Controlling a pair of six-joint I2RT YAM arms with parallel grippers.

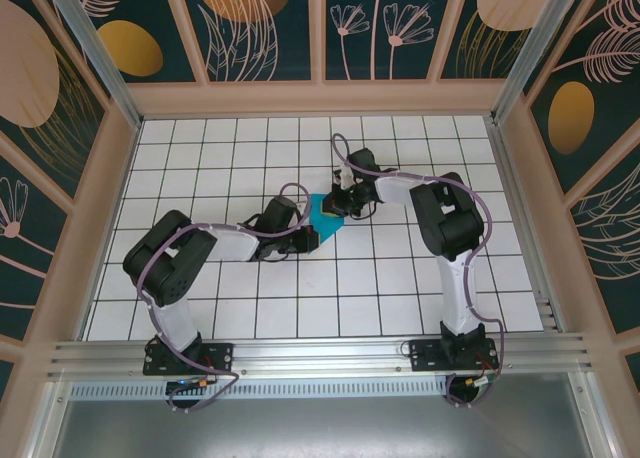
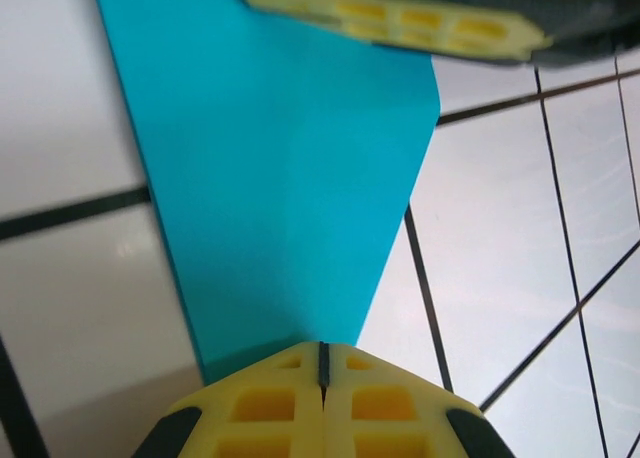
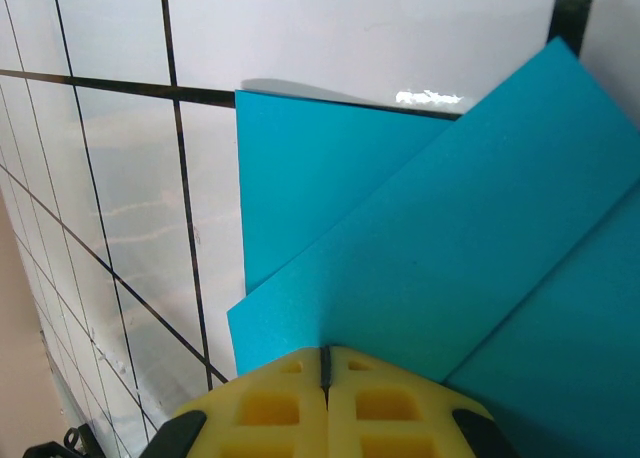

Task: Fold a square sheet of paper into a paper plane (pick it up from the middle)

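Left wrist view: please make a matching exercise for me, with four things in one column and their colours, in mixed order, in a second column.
Things:
1. folded paper sheet
2. left gripper
3. table tile
4. grid line

Colours:
a. white
b. black
c. cyan-blue
d. yellow

Pairs: 1-c, 2-d, 3-a, 4-b

The top external camera sits high behind the arm bases, looking down and forward over the whole white grid table [image 1: 230, 308]; each wrist camera looks along its own closed yellow fingers from very near the tiles — left gripper [image 2: 323, 348] at one frame's bottom edge, right gripper [image 3: 325, 352] at the other's; all three views share the cyan paper [image 1: 322, 218] and surrounding tiles.
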